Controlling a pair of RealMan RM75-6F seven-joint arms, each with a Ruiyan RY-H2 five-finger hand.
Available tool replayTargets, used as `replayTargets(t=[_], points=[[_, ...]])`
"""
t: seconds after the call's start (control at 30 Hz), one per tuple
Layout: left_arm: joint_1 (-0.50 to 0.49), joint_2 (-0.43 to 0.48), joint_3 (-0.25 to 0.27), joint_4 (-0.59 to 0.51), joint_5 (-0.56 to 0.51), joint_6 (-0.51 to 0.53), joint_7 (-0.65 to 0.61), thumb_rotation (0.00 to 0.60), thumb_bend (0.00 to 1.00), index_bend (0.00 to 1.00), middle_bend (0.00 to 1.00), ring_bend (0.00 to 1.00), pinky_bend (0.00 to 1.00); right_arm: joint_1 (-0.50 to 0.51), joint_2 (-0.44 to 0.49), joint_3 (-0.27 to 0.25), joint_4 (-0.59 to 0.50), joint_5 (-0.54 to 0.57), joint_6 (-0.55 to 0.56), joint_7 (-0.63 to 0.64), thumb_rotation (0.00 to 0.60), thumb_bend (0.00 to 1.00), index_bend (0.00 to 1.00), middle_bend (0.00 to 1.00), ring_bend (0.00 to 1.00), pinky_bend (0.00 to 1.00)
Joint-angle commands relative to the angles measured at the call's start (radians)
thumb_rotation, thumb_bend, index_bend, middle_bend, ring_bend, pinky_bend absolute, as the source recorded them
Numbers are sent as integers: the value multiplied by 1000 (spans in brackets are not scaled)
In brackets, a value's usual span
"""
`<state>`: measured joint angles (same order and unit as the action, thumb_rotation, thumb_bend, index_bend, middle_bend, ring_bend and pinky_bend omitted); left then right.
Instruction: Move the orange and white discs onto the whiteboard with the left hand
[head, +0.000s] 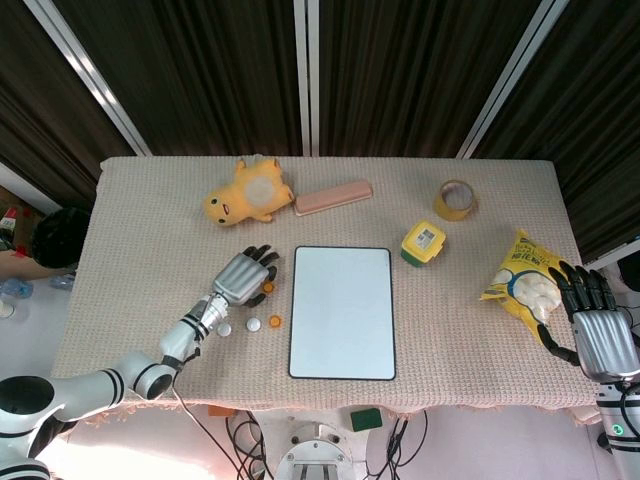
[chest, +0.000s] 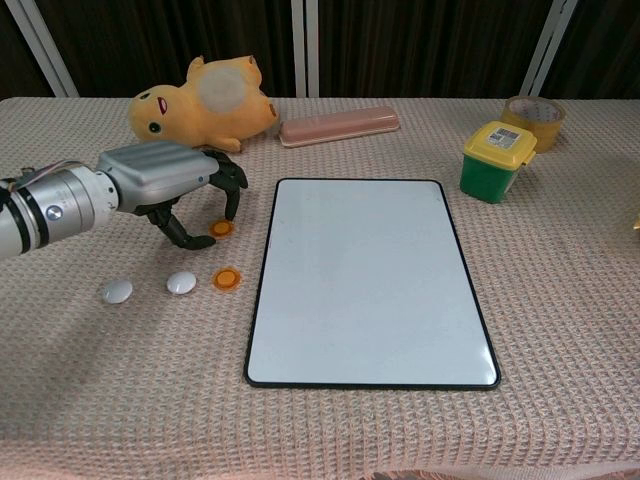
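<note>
The discs lie on the surface left of the whiteboard (chest: 370, 280), none on it yet. One orange disc (chest: 221, 228) sits under the left hand (chest: 170, 185), whose curled fingers reach down around it, likely to pick it up; I cannot tell if they hold it. Another orange disc (chest: 227, 278) and two white discs (chest: 181, 282) wait nearby. The right hand (head: 600, 325) rests open, far away.

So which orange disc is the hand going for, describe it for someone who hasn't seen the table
Find the whiteboard mid-table. Left of its upper edge, the left hand arches over an orange disc. The other orange disc lies nearer the front, in line with two white discs, outside the hand.
</note>
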<state>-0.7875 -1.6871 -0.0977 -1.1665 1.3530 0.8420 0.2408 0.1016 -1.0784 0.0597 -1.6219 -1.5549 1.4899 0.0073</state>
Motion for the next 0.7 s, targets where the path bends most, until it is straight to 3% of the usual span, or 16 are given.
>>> replayTargets(t=[0.03,0.7], points=[[-1,-1,2,1,-2,-1,1,549,281,427,168,91,211,0,0,0,1,0,0,1,600,315,0,0,0,0],[-12,7,0,-16,-7,6,0,590,281,491,171,91,211,3,-1,2,4,2,-3,6,600,314,0,0,0,0]])
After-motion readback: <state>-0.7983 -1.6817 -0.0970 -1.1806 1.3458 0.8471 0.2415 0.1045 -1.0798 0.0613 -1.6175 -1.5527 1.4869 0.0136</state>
